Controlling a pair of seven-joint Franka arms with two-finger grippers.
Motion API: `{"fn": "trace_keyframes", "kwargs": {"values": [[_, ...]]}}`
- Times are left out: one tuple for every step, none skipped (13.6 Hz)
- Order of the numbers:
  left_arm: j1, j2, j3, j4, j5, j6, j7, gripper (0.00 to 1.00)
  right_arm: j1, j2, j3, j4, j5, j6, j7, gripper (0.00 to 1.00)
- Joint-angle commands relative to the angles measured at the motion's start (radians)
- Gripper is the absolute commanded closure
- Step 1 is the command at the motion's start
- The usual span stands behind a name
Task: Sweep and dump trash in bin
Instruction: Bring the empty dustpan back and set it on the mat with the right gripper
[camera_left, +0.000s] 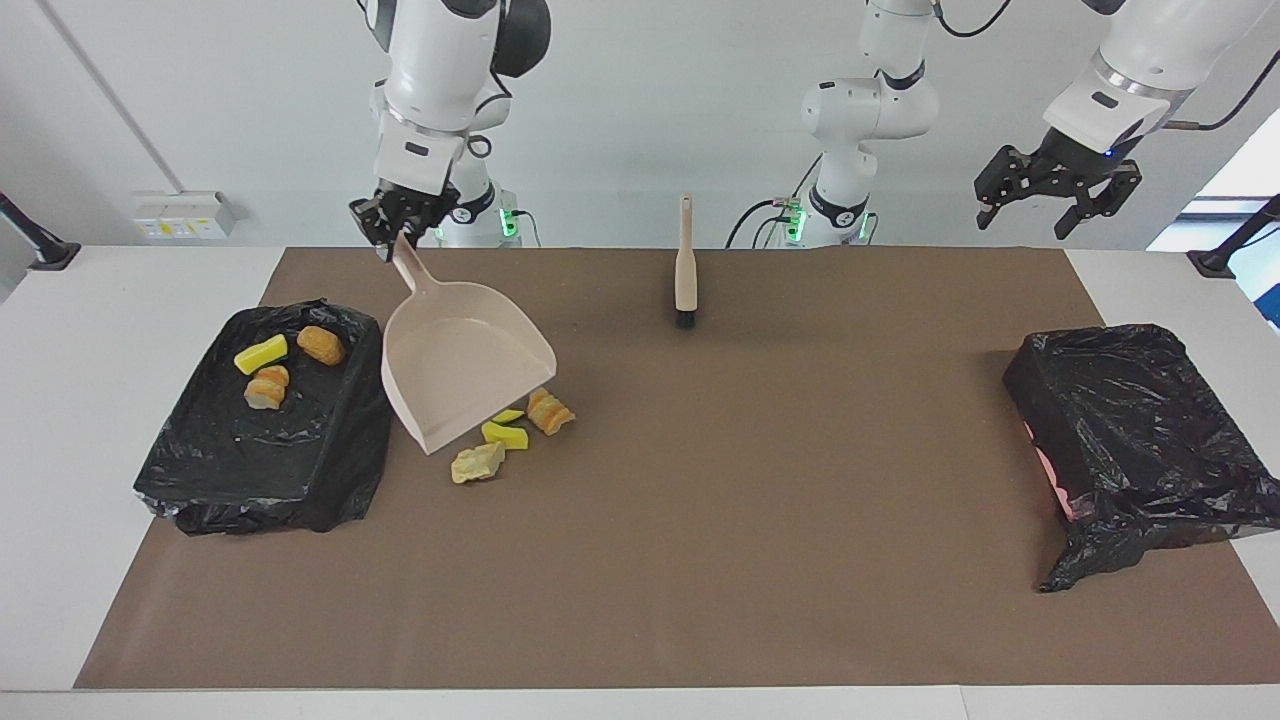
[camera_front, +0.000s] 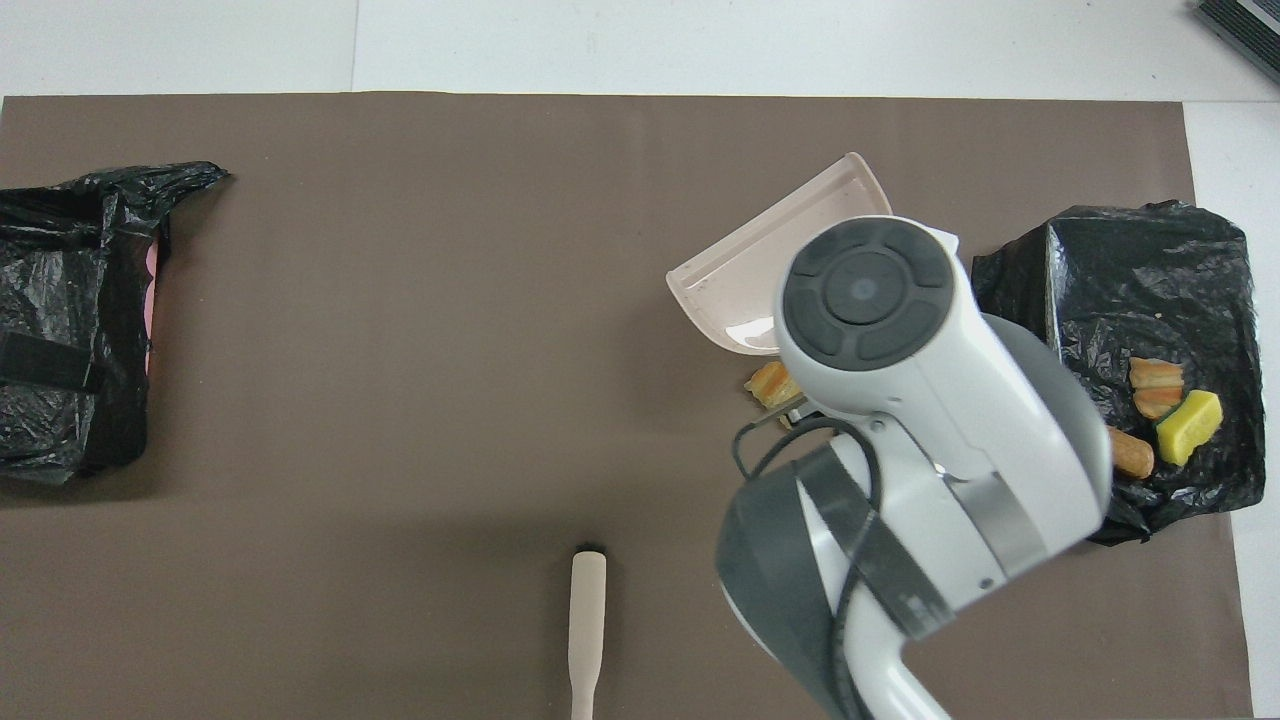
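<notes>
Your right gripper clamps the dustpan handle; below it, light, squashy trash: scoop, don't pinch. Left gripper waits open.

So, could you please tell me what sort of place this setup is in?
Probably a robotics lab: two white arms mounted at a white table covered by a brown mat, with staged foam trash, a dustpan and a lined bin.

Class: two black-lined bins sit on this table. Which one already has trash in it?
The bin at the right arm's end: three foam pieces lie on its liner. The other bin shows none.
</notes>
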Motion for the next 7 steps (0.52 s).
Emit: {"fn": "trace_keyframes", "kwargs": {"values": [[-0.008,-0.014,0.000,-0.008,0.008,0.001,0.002,0.00,0.075,0.133,0.002,0.112,0.043,0.098,0.209,1.00],[-0.008,-0.014,0.000,-0.006,0.007,0.001,0.006,0.00,0.080,0.176,0.002,0.129,0.098,0.186,0.257,1.00],[-0.009,-0.014,0.000,-0.006,0.007,0.001,0.000,0.00,0.082,0.207,0.000,0.139,0.126,0.252,0.268,1.00],[-0.011,-0.014,0.000,-0.006,0.007,0.005,-0.008,0.00,0.082,0.228,0.000,0.143,0.123,0.283,0.268,1.00],[-0.011,-0.014,0.000,-0.008,0.007,0.005,-0.007,0.00,0.083,0.239,0.000,0.140,0.119,0.306,0.268,1.00],[-0.011,-0.015,0.000,-0.008,0.007,-0.001,-0.007,0.00,0.083,0.248,0.000,0.133,0.115,0.324,0.268,1.00],[-0.009,-0.015,0.000,-0.008,0.007,-0.001,-0.008,0.00,0.082,0.258,0.000,0.129,0.105,0.328,0.259,1.00]]}}
